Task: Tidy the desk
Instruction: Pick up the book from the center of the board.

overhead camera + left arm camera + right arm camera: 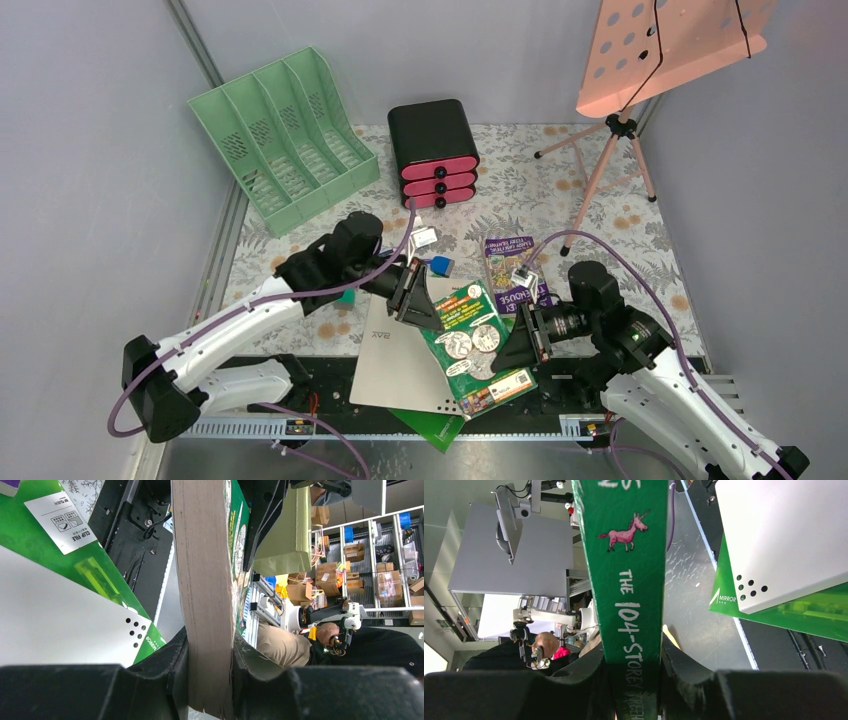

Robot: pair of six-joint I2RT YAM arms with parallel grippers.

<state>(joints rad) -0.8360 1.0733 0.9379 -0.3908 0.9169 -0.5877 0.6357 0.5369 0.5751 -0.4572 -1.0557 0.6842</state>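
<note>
The tidying looks barely begun. The desk (620,200), a flat top under a pale cloth printed with ferns and orange flowers, fills the middle of the overhead view. Most loose items lie across its lower centre.

A green paperback book (472,345) is held at the centre of the frame between both arms. The left gripper (408,295) pinches its brown page edge, and its fingers (170,655) press on either side of the paper block. The right gripper (520,340) clamps the green spine in the same way. I judge this to be a hand-over or a joint lift, with the book not yet put away.

Items left to sort:
- A purple book (510,265) lies just above and right of the green one.
- A grey flat board (395,360) lies at lower centre over a green clip file (435,425), both overhanging the black rail.
- A small blue item (441,266) and a small white item (424,238) lie beside the left arm.

The mint-green plastic file rack (285,135) at upper left shows nothing in its slots. The black drawer box (432,135) at top centre has its three pink drawers closed, so I cannot tell what is inside. A pink perforated stand (670,40) on a tripod is at upper right.
</note>
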